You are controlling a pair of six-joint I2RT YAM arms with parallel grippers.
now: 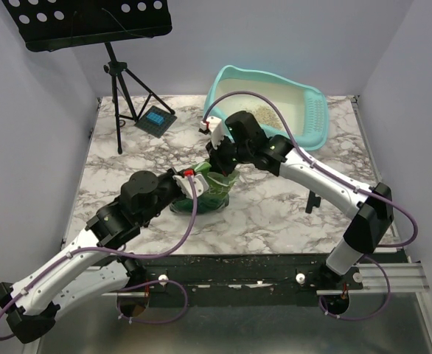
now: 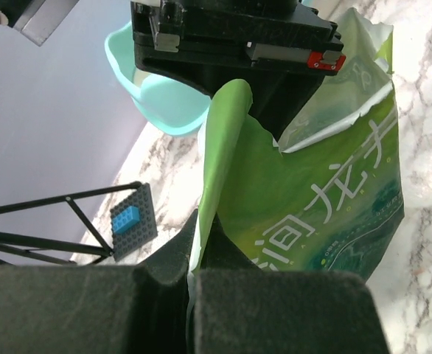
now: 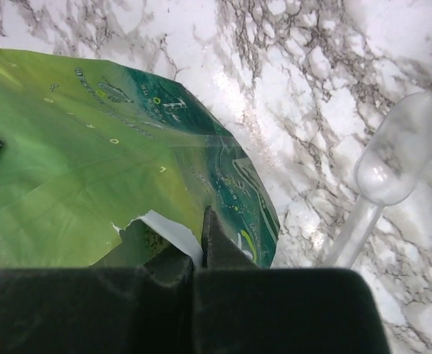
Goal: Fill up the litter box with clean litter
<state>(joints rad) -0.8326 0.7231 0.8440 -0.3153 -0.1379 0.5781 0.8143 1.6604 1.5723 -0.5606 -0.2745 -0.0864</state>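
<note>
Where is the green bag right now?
In the top view the green bag stands mid-table, on the near side of the litter box, its torn top pinched by the left gripper and right gripper.

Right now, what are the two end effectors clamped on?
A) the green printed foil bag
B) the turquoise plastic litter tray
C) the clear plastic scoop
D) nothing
A: the left end effector and right end effector each pinch an edge of the green printed foil bag; the clear plastic scoop lies free on the marble table.
</note>
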